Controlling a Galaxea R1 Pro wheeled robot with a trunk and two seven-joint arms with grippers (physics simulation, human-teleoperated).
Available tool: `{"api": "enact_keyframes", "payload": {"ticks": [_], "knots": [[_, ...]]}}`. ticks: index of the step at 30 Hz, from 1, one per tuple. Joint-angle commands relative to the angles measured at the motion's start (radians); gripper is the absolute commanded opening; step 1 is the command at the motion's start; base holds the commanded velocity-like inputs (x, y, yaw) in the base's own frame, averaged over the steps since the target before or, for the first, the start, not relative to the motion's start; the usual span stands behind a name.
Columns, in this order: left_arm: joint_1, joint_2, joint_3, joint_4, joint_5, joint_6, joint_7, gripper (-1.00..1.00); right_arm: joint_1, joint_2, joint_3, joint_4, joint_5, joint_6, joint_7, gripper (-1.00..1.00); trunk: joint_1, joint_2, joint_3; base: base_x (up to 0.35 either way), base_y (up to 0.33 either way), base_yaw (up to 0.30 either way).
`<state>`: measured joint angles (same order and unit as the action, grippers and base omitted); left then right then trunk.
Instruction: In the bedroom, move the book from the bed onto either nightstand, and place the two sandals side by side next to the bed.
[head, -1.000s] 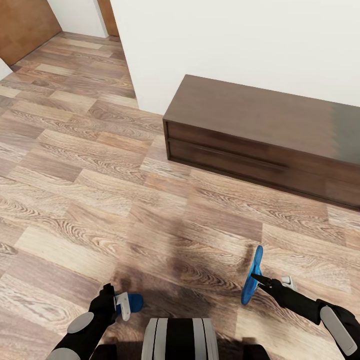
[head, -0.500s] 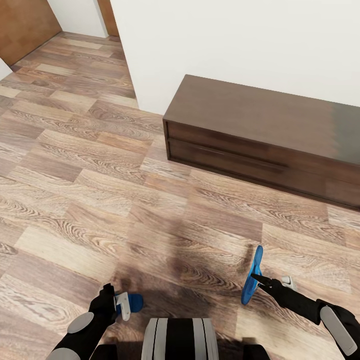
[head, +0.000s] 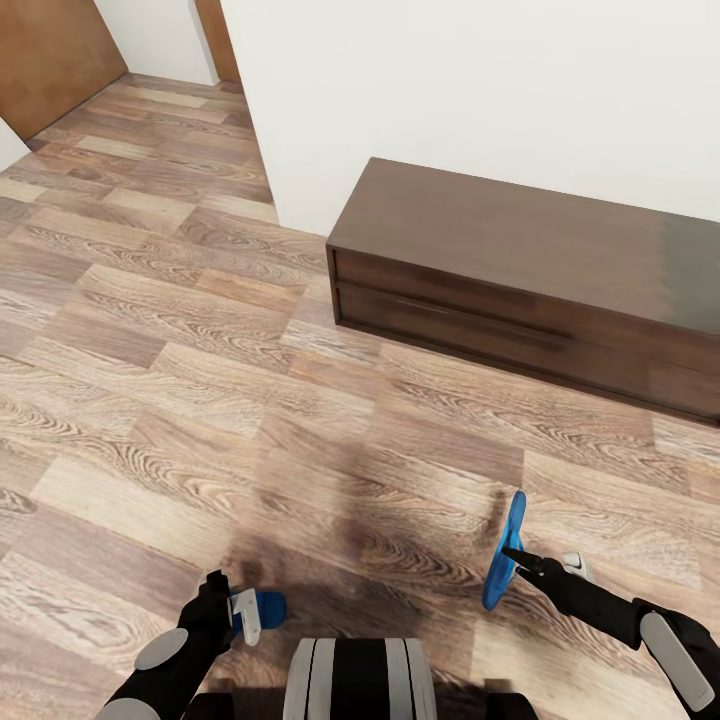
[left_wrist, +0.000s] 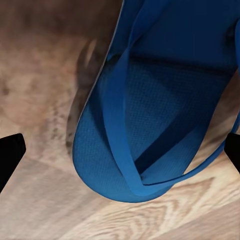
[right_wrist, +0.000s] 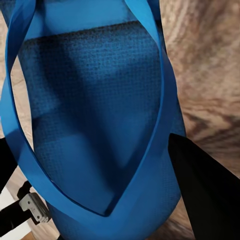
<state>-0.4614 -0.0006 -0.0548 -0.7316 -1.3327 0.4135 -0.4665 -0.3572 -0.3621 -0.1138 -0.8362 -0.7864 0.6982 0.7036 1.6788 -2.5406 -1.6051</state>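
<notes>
I carry two bright blue sandals above the wood-plank floor. My left gripper is shut on one sandal, which lies flat low beside my trunk. Up close, that sandal shows its straps between the black fingertips. My right gripper is shut on the other sandal, held on edge and upright. In the right wrist view this sandal sits against a black finger. The book, bed and nightstand are out of view.
A long low dark brown cabinet stands against the white wall ahead on the right. Open plank floor stretches ahead and left toward brown doors at the far left.
The whole picture has shifted slightly, so the camera moved; the cabinet sits a little lower in view. Both grippers keep the same hold on their sandals.
</notes>
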Motion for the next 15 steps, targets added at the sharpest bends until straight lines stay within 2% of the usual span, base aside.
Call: {"api": "enact_keyframes", "payload": {"ticks": [1,15], "knots": [[0.0,0.0,-0.002,-0.002,-0.008,0.002,-0.007,1.0,0.0,0.0,-0.001,0.0,-0.002,0.006,0.001,-1.0,0.0,0.0,0.0,0.0,0.0,0.0],[0.0,0.001,-0.002,-0.002,-0.008,0.002,-0.007,1.0,0.0,0.0,-0.001,0.0,-0.002,0.006,0.001,-1.0,0.0,0.0,0.0,0.0,0.0,0.0]]}}
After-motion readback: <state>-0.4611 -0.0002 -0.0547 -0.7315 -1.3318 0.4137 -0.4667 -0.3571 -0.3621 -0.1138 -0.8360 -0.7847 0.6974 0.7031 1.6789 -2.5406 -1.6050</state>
